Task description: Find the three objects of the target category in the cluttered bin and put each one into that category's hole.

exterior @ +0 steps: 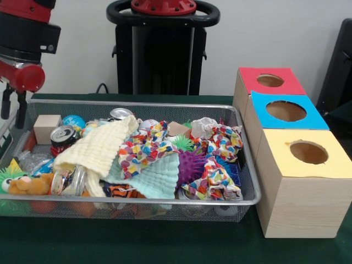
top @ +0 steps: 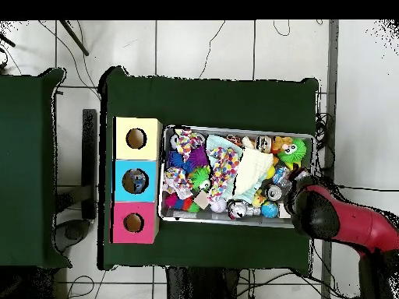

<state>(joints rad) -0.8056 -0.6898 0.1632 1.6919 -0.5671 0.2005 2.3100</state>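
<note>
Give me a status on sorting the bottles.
Done: overhead, something shiny seems to lie inside the blue box's hole. In hand: nothing; the gripper hangs open at one end of the bin. Left: at least one clear bottle lies in it.

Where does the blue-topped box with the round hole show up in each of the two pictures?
Front view: the blue-topped box is at the right, middle of three, between the red-topped box behind it and the yellow-topped box in front.
Overhead view: the blue-topped box is at centre left, with yellow above and red below.
Shared landmark: the wire bin, alongside the boxes in both views.
</note>
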